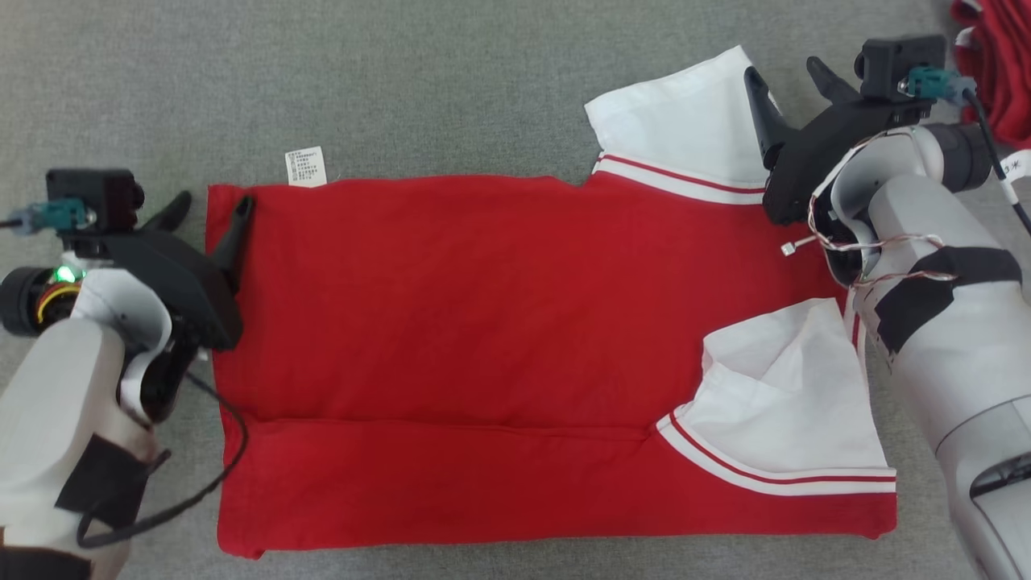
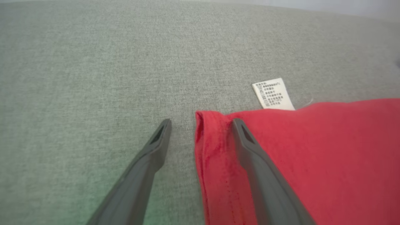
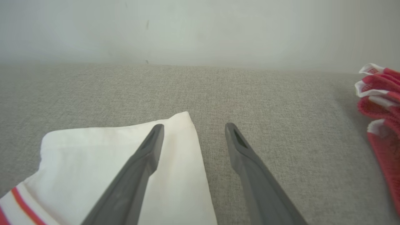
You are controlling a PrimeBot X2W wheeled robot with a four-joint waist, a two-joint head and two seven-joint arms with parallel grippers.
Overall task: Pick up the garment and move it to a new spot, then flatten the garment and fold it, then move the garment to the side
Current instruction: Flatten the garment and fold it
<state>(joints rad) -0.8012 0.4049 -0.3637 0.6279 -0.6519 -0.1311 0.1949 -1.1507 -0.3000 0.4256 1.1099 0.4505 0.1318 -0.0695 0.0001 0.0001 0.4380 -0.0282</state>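
The red-and-white T-shirt [image 1: 499, 322] is lying flat on the grey upholstery [image 1: 403, 80], seemingly mid-fold, while the left gripper [image 1: 213, 201] and right gripper [image 1: 783, 71], both spread and empty, are straddling its far hem corner and far white sleeve [image 1: 685, 121], likely needing to pinch these and fold them inward.

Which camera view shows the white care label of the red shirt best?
The left wrist view: the care label is close, lying flat at the edge of the red shirt, print lines visible. The head view shows it small. The right wrist view faces the white sleeve.
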